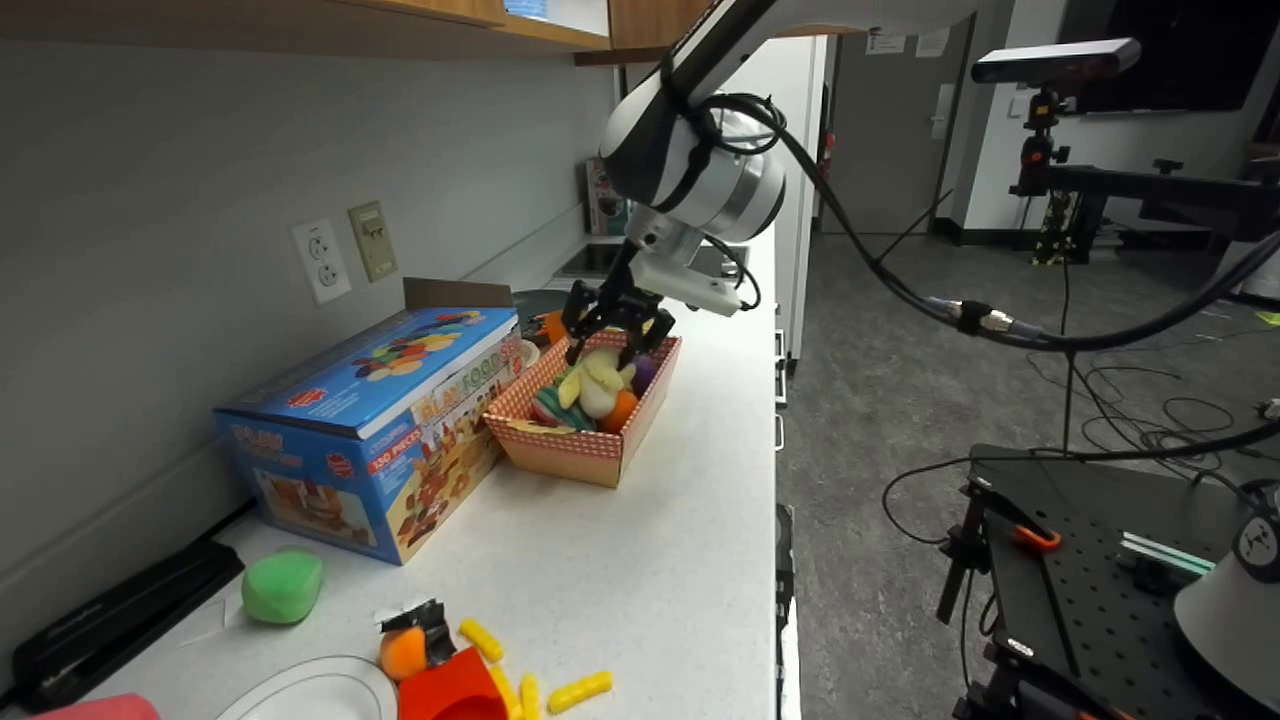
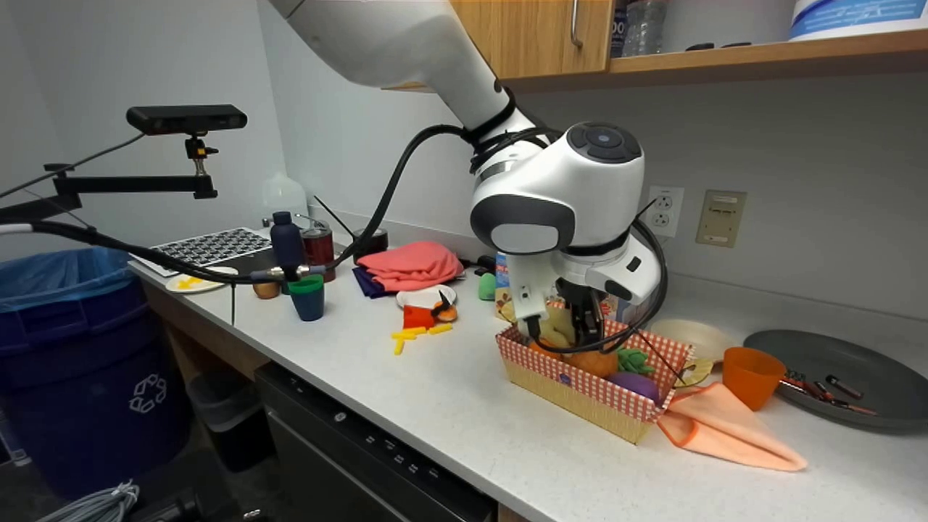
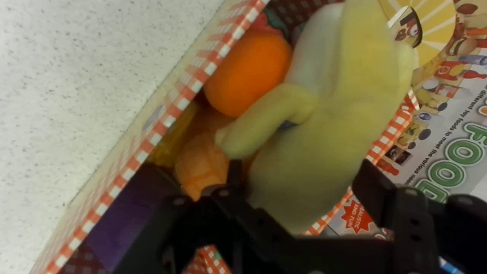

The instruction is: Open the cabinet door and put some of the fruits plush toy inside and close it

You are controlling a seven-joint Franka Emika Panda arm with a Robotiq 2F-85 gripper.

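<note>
In an exterior view, the sightline runs down the length of the white speckled counter (image 1: 690,560), from above, with the red-orange box-shaped toy (image 1: 455,690) close by. In an exterior view, it runs roughly the opposite way, the round dark-grey dish (image 2: 870,362) near and the toy farther off. Both exterior views share the red-and-white-checked tan basket (image 1: 555,460); the wrist view looks steeply down into it (so near that a pale yellow-and-white plush fruit (image 3: 304,163) takes up the middle).
</note>
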